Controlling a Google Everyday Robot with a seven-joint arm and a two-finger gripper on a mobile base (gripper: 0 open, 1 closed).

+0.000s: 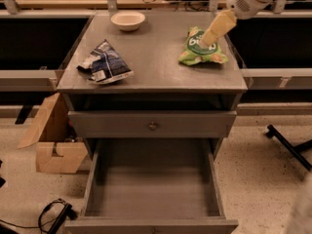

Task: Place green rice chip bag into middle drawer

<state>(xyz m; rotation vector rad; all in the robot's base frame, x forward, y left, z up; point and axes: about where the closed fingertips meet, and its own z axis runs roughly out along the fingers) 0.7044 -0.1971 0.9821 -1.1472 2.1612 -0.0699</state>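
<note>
I see a grey tabletop [156,48] carrying a white bowl [127,20] at the back, a dark blue-and-white snack bag [105,62] left, a green rice chip bag [204,56] right, with my gripper [208,39] over it.

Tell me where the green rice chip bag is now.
In the camera view, the green rice chip bag lies at the back right of the cabinet top, right of the white bowl, with the gripper over it.

Light comes from overhead, warm and fairly dim. The bench [156,57] top shows an even grey, with black shadow right beneath it. The drawer [153,189] floor sits darker. Top right, the gripper [209,38] is pale and well lit over the green bag [202,56].
</note>
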